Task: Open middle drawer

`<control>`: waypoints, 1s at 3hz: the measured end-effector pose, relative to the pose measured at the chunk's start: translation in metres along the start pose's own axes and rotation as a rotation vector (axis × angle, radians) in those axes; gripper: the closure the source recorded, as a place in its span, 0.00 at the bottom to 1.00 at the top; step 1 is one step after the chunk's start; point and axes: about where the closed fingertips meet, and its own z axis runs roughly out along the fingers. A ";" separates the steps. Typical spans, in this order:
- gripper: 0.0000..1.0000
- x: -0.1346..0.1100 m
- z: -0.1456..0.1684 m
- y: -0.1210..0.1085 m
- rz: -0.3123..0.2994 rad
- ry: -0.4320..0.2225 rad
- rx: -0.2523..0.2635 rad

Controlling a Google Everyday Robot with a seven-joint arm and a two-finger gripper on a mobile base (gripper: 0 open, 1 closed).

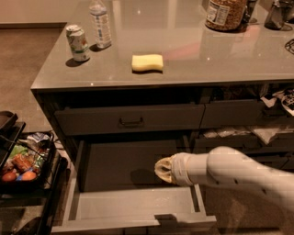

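Observation:
The middle drawer (133, 204) is pulled far out toward the bottom of the camera view, showing a plain grey inside. Its small dark bar handle (165, 217) sits right of centre on the front's top edge. The top drawer (131, 120) above it is shut. My white arm (239, 176) comes in from the right over the open drawer. My gripper (163, 170) hangs above the drawer's inside, right of centre, apart from the handle and holding nothing that shows.
On the grey counter (193, 59) stand a soda can (78, 42), a water bottle (100, 23), a yellow sponge (147, 63) and a jar (225, 13). Narrower right-hand drawers (239, 133) hold white packets. A black rack of snacks (23, 163) stands at left.

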 end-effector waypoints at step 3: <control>0.82 -0.051 -0.032 0.020 -0.106 -0.020 0.143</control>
